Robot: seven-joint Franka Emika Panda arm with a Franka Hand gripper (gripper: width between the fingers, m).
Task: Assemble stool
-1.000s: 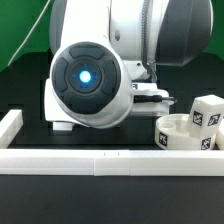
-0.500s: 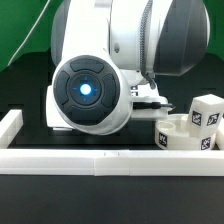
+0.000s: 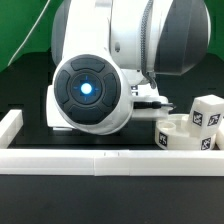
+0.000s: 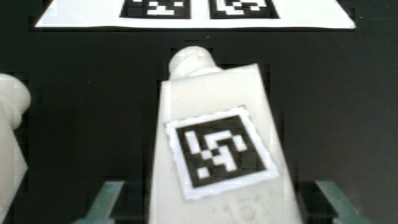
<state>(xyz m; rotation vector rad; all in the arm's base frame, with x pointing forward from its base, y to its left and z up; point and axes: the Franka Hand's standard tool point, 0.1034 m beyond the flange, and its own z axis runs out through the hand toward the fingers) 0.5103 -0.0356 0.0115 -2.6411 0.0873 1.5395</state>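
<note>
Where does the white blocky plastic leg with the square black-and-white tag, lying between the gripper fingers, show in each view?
Wrist view: the white blocky plastic leg lies centre-frame, tag up, held in the gripper.
Exterior view: not visible; the robot arm blocks it.
Shared landmark: the black tabletop.

The leg (image 4: 214, 130) is white with a black-and-white square tag (image 4: 219, 150). The marker board (image 4: 196, 14) is white, its tags black and white, on a black counter (image 4: 71, 60). The seat (image 3: 185, 141) and rail (image 3: 100, 160) are white; the arm (image 3: 120, 30) is white and grey, its black cap (image 3: 85, 88) glowing blue.
</note>
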